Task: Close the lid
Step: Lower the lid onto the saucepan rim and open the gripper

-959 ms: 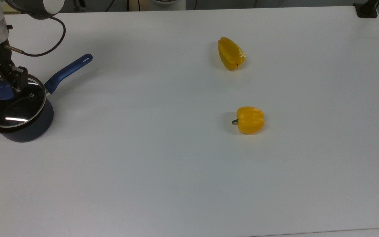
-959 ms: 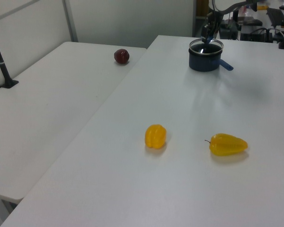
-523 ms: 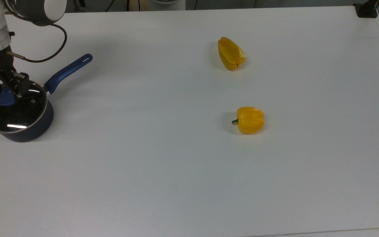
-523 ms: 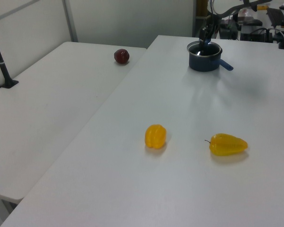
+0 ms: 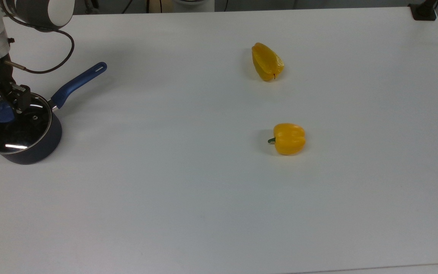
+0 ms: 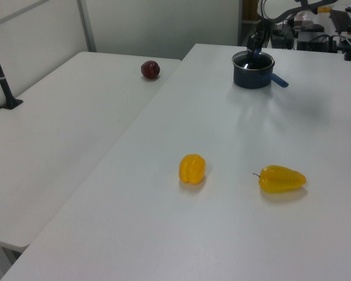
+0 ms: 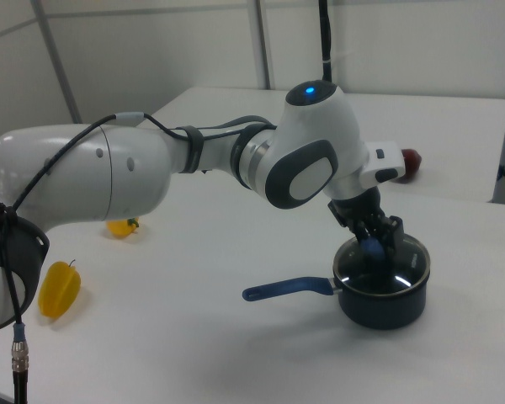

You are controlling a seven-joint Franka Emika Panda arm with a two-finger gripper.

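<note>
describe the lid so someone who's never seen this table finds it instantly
On the white table, go to the top view's far left, where a dark blue pan with a long blue handle sits under the arm. The lid is the clear glass disc on its mouth, thin metal rim, with the hand on its blue knob. Everything else on this table is yellow peppers.

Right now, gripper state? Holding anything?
Gripper: closed on the blue knob of the lid, which sits on the saucepan.
</note>
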